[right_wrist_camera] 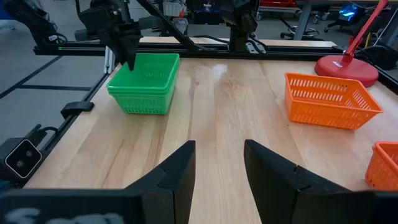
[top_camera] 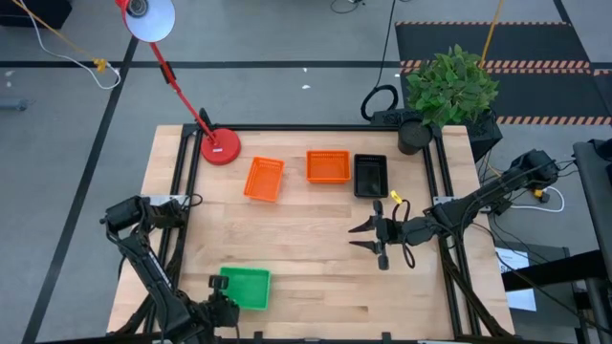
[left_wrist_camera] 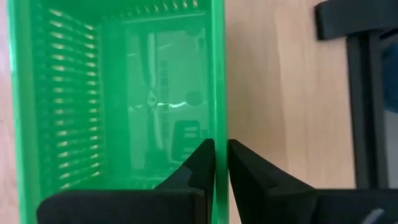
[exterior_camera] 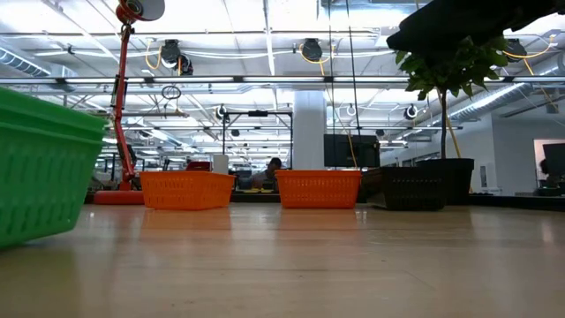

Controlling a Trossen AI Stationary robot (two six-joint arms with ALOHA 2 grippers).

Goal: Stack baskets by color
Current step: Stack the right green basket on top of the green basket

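The left gripper [left_wrist_camera: 221,163] is at the near left of the worktop [top_camera: 306,258], its fingers nearly closed across one side wall of the green basket stack [top_camera: 245,286]: one finger inside the wall, one outside, as the left wrist view shows. The right wrist view shows at least two green baskets nested there. The right gripper [top_camera: 373,239] hovers above the worktop at centre right, its fingers well apart and holding nothing.

Along the far side sit a tilted orange basket [top_camera: 264,178], a second orange basket [top_camera: 328,166] just to its right, and a black basket [top_camera: 370,175] right of that. Whether these are single baskets or nested stacks cannot be told. A red lamp base [top_camera: 220,146] stands at the far left, close to the tilted orange basket.

Risks from this state:
- The grip covers only a thin mesh wall. If lifted, the stack may pivot about the fingers or the wall may flex and slip free.
- A pinch on the upper basket alone could leave the lower one behind.
- The orange baskets are not yet stacked; the tilted one needs squaring first, or nesting may jam.
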